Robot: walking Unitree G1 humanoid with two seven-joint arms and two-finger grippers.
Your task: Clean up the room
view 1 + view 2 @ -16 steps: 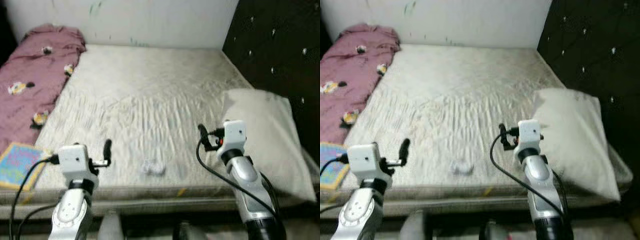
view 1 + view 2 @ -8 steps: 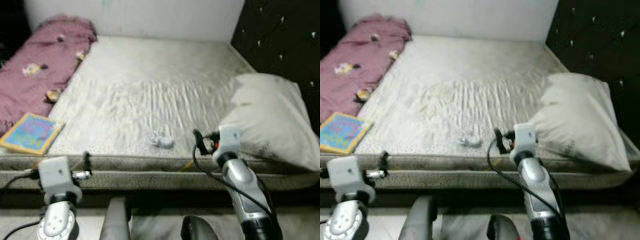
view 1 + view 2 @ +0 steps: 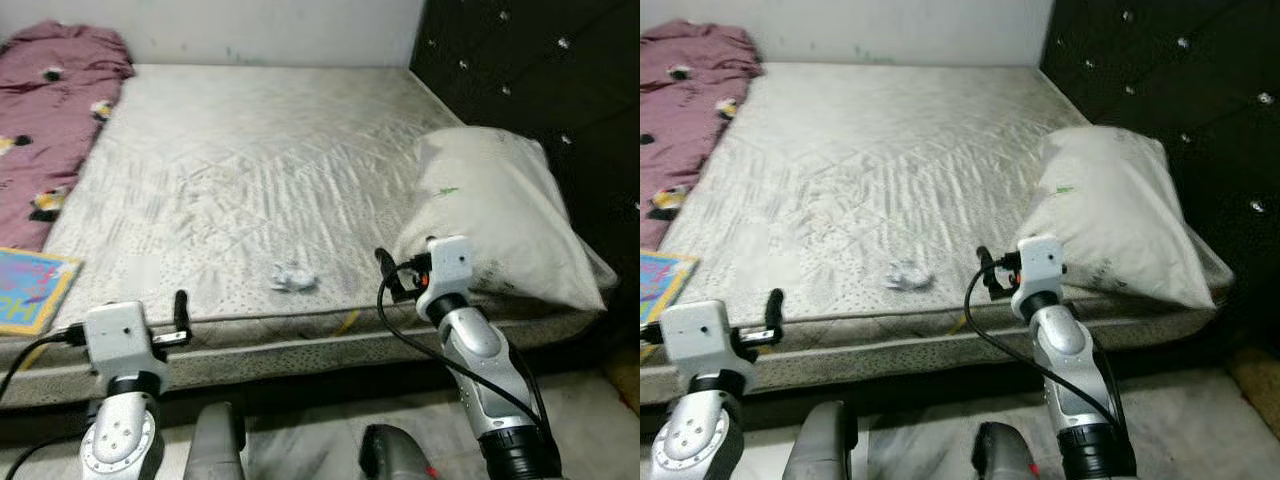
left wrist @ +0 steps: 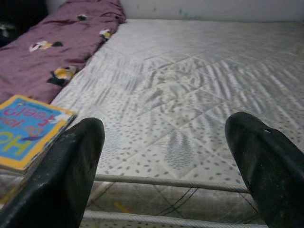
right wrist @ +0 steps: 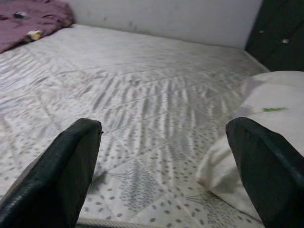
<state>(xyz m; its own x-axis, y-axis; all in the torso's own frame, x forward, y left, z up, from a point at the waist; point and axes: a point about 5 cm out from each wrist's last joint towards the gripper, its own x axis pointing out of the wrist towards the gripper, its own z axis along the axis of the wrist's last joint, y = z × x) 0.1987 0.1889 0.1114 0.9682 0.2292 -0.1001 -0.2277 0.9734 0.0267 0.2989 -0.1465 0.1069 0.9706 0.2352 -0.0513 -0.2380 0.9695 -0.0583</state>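
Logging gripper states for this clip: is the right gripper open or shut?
Open. In the right wrist view the right gripper's two black fingers stand wide apart, with bare mattress between them.

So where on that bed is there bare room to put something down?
The widest bare stretch of mattress runs between the purple blanket and the pillow, back to the wall. Near the front edge it is more crowded: a crumpled tissue in the middle, a colourful book at the left corner.
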